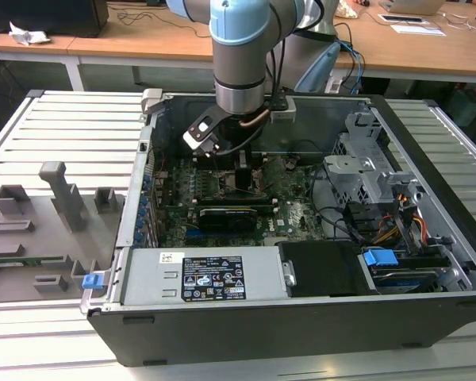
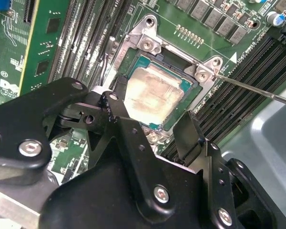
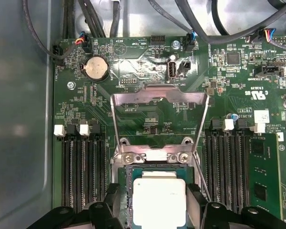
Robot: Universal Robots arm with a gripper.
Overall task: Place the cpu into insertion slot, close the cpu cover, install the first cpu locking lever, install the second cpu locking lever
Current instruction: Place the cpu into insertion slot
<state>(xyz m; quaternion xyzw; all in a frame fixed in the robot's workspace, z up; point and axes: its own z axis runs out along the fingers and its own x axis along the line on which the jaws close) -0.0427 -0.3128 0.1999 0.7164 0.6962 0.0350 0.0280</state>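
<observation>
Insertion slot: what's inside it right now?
The cpu lies in the insertion slot, silvery face up, with the cpu cover raised open. What lies beneath it is covered.

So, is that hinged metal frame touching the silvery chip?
Apart. In the first wrist view the cpu cover stands swung open, green board showing through its window, while the cpu lies bare in the insertion slot beside its hinge.
</observation>
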